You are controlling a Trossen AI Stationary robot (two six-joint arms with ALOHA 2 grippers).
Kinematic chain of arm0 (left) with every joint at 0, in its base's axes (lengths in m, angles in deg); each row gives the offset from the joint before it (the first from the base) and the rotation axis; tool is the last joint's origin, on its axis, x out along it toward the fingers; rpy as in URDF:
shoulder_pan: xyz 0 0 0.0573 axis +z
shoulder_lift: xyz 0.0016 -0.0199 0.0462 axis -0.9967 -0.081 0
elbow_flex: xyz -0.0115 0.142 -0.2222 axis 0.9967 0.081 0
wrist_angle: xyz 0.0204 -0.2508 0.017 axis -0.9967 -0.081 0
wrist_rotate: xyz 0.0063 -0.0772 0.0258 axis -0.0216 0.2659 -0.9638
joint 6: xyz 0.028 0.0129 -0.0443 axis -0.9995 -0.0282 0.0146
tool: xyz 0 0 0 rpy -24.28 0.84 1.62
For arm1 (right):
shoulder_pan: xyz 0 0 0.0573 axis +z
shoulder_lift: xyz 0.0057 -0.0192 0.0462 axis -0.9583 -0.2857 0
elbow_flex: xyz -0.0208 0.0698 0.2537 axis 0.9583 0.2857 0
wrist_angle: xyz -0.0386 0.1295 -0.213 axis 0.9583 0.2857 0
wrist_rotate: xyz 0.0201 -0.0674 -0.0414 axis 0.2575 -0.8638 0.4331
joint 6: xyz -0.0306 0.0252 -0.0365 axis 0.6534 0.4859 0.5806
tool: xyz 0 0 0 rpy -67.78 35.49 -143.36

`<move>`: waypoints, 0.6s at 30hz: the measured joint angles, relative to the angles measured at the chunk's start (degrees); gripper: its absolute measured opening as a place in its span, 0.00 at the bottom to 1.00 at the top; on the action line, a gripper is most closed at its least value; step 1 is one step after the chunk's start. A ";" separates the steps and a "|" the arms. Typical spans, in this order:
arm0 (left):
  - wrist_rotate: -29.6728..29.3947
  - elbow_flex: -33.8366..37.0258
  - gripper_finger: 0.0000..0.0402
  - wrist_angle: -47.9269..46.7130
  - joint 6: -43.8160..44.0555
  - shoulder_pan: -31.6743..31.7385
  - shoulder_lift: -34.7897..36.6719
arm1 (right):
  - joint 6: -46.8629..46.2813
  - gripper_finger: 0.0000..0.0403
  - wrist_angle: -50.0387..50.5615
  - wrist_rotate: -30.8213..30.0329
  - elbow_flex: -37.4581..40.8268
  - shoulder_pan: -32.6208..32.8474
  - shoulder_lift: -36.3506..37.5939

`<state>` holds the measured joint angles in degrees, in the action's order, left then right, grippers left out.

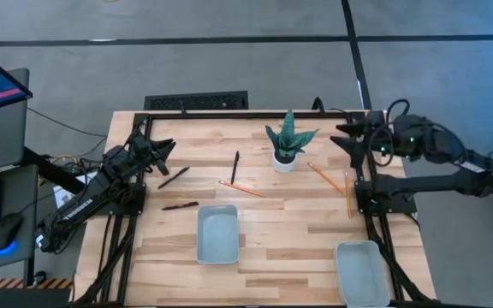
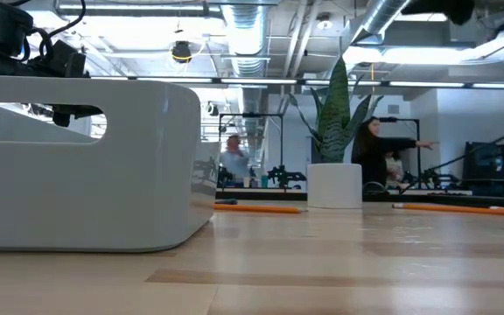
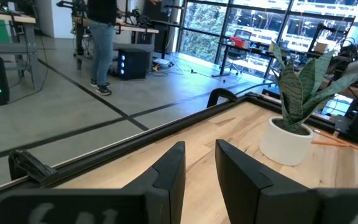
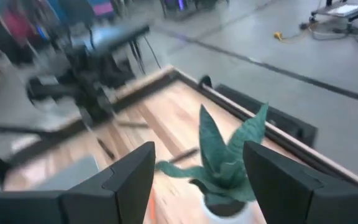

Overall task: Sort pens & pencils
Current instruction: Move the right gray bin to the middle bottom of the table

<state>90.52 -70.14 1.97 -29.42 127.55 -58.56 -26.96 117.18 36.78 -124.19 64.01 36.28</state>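
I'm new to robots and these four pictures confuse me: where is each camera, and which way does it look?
High: overhead, looking straight down on table, both arms, left hand, right hand.
Low: at tabletop height, looking across past a tray; little of the arms shows.
Left wrist: past its own hand toward the plant.
Right wrist: past its open hand.
All share the plant.

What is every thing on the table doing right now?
Pens: three, lying loose on the table, none in a tray.
Pencils: three, lying loose on the table, none in a tray.
Middle tray: empty.
Right tray: empty.
Potted plant: standing upright.
Left gripper: open, holding nothing.
Right gripper: open, holding nothing.
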 joint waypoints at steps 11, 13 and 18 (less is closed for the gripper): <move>-0.01 0.00 0.20 -0.01 0.00 -0.01 0.00 | 0.60 0.66 27.01 0.30 -19.97 -0.02 -12.80; -0.02 0.00 0.20 -0.01 0.00 0.00 0.00 | 0.58 0.66 30.06 1.08 -21.22 -0.02 -14.25; -0.02 0.00 0.20 0.01 0.00 -0.02 0.00 | 0.58 0.66 34.38 3.97 -21.94 -0.01 -17.50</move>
<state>90.50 -70.14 1.97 -29.42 127.53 -58.56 -26.38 151.56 40.75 -146.13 64.00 18.78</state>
